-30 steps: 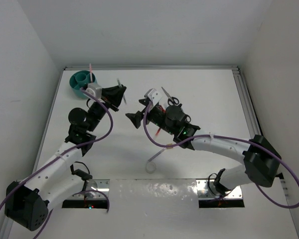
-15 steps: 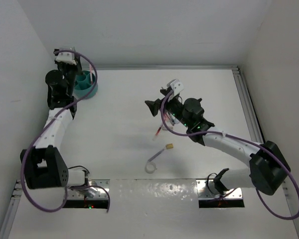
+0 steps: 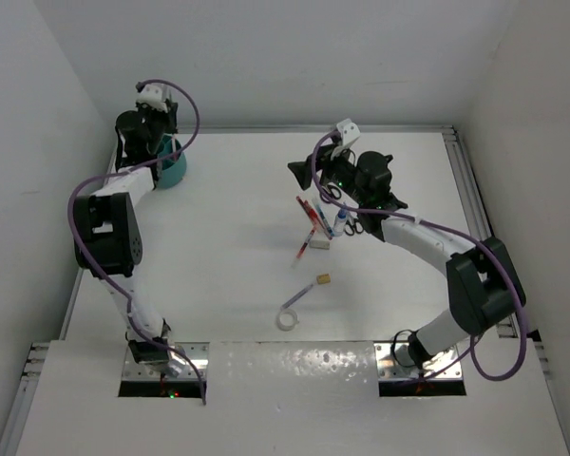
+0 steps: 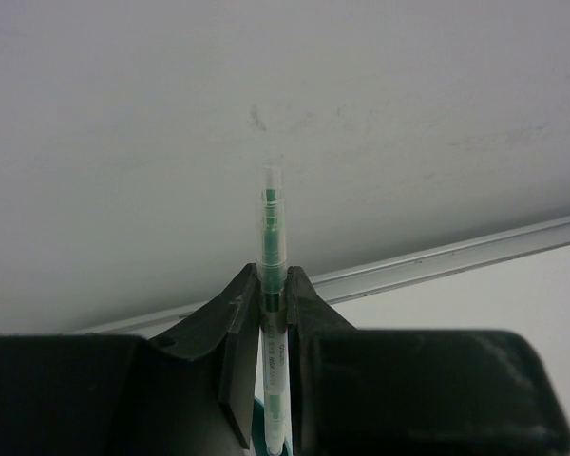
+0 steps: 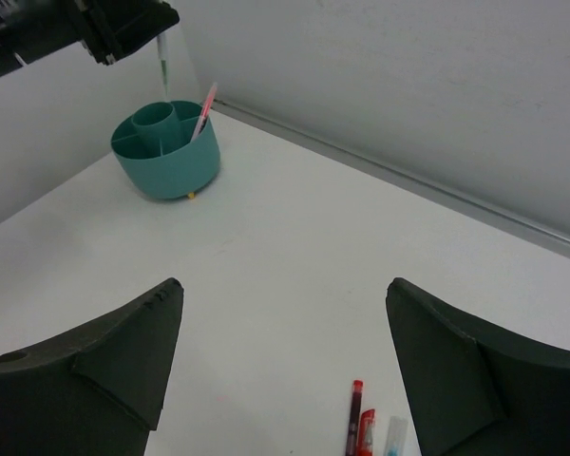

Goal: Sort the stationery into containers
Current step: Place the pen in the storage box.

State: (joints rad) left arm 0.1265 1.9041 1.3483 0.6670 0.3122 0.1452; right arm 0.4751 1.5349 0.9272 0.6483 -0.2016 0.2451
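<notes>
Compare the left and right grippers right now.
The left gripper is shut on a green pen; the right gripper is open and empty. The left hangs over the teal cup; the right is near red pens lying on the table. Both have dark fingers.
</notes>
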